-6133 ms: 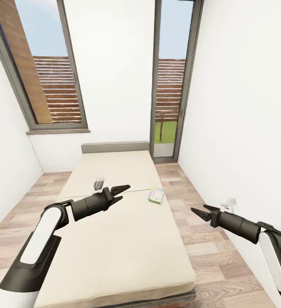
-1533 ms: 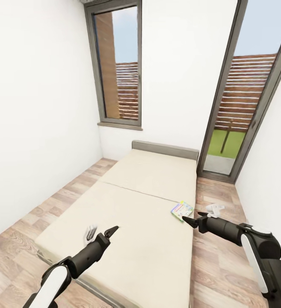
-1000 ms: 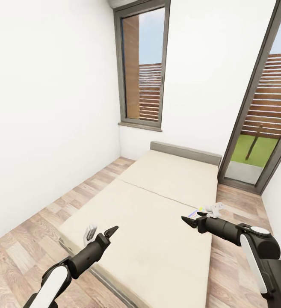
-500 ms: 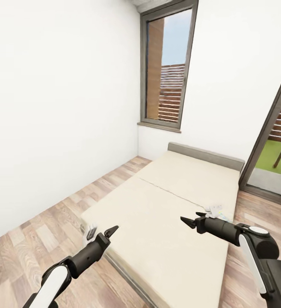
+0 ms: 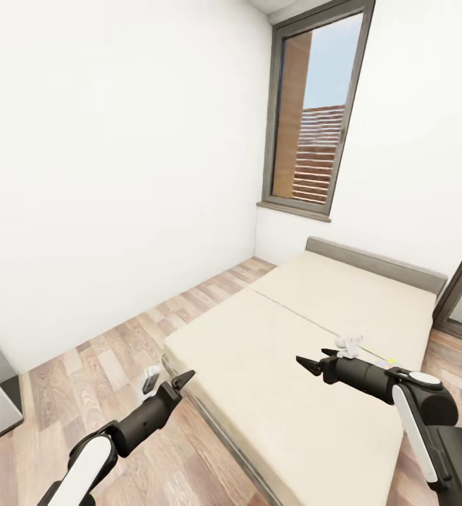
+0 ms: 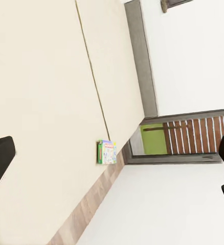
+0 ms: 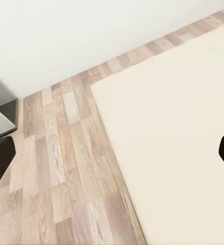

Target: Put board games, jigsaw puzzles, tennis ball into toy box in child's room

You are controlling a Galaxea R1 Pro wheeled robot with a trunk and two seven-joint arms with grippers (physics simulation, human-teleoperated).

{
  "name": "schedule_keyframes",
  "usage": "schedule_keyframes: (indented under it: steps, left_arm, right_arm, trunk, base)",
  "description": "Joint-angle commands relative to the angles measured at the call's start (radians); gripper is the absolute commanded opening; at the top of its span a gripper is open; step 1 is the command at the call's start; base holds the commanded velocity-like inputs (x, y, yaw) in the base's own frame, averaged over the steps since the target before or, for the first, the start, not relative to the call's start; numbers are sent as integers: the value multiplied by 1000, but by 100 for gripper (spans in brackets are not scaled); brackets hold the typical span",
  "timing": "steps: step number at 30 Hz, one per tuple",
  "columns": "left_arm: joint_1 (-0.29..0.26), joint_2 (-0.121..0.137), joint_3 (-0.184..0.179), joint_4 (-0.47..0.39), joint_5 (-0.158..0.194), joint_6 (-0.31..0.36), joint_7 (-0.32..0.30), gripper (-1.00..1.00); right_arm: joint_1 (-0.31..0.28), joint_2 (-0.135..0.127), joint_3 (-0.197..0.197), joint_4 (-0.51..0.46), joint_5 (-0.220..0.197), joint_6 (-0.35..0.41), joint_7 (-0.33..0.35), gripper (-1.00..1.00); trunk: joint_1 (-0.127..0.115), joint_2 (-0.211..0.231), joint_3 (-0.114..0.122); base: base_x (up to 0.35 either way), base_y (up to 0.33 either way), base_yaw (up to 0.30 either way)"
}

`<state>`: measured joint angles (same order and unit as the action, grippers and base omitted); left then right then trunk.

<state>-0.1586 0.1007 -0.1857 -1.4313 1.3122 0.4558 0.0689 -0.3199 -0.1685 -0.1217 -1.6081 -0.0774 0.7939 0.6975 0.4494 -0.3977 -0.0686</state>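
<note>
Board game (image 6: 107, 152): one thin, flat, colourfully printed box lies near the edge of the bed (image 5: 308, 351), a wide, smooth beige mattress with one seam across it, on a dark grey frame. Wood planks cover the floor (image 5: 118, 351). Both black claws, left claw (image 5: 178, 386) and right claw (image 5: 311, 364), hang open and empty.

Left arm: white upper link with black forearm enters at lower left of the head view, angled up toward centre. Its black two-finger left gripper (image 5: 177, 383) sits in the lower-left centre, jaws parted, nothing between them. Right arm: black forearm with white elbow shell comes in from lower right, pointing left. Black two-finger right gripper (image 5: 309, 363) right of centre, jaws parted, holding nothing.
</note>
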Motion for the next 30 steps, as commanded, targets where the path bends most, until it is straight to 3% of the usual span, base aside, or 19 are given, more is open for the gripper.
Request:
schedule_keyframes:
  steps: [1, 30]
  left_arm:
    - [-1, 1, -1, -1, 10, 2, 7, 100]
    - [-1, 5, 4, -1, 11, 6, -22, 100]
  right_arm:
    - [-1, 0, -1, -1, -8, 8, -1, 100]
    - [-1, 0, 22, 0, -7, 8, -1, 100]
  trunk:
    - [1, -2, -2]
    - [1, -2, 9]
  base:
    - [-24, 0, 285]
    - [-4, 0, 285]
